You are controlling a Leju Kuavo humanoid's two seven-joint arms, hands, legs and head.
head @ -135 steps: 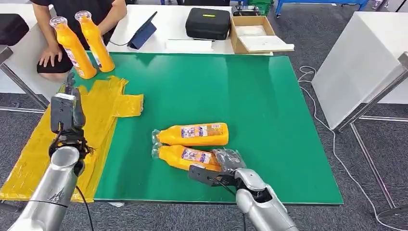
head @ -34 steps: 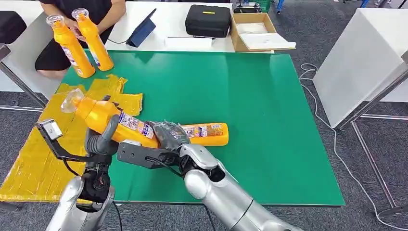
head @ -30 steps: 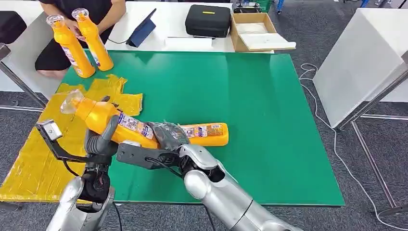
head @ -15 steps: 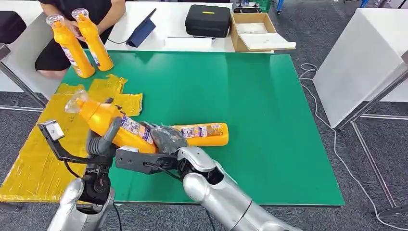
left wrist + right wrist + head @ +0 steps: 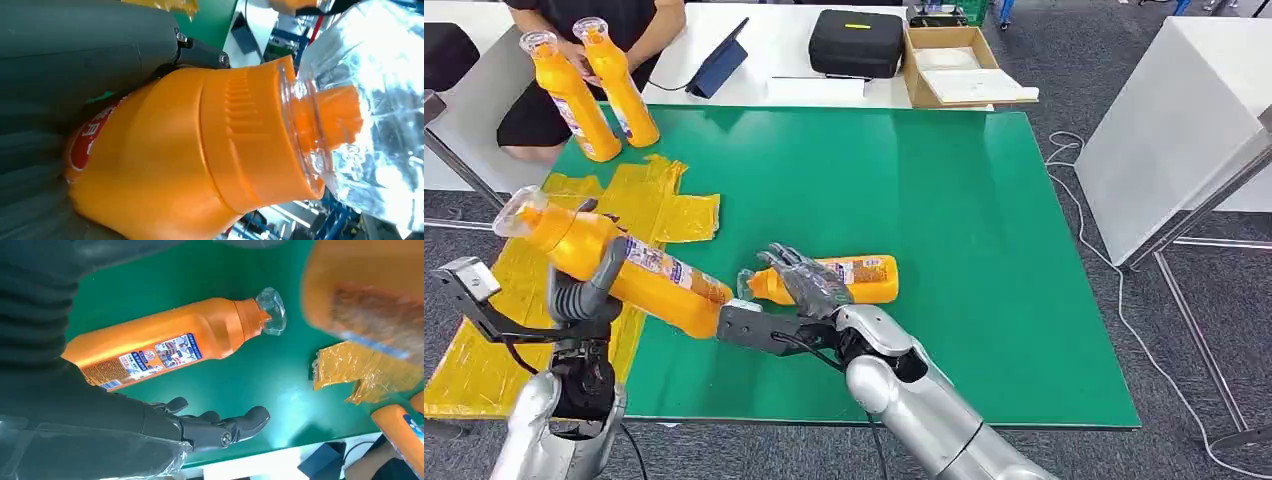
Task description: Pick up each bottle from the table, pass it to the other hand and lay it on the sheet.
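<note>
Bottle of orange liquid [image 5: 614, 270] sits gripped in my left hand [image 5: 584, 290], tilted with its clear cap up and outward, above the yellow sheet [image 5: 494, 330] and the green table's [image 5: 944, 230] near edge. My right hand [image 5: 809, 285] holds nothing, fingers spread over a second orange bottle [image 5: 834, 280] lying on the table (two more stand by a person [image 5: 584, 25]).

Orange bottle [image 5: 165, 165] in grey robot hand [image 5: 60, 65]
</note>
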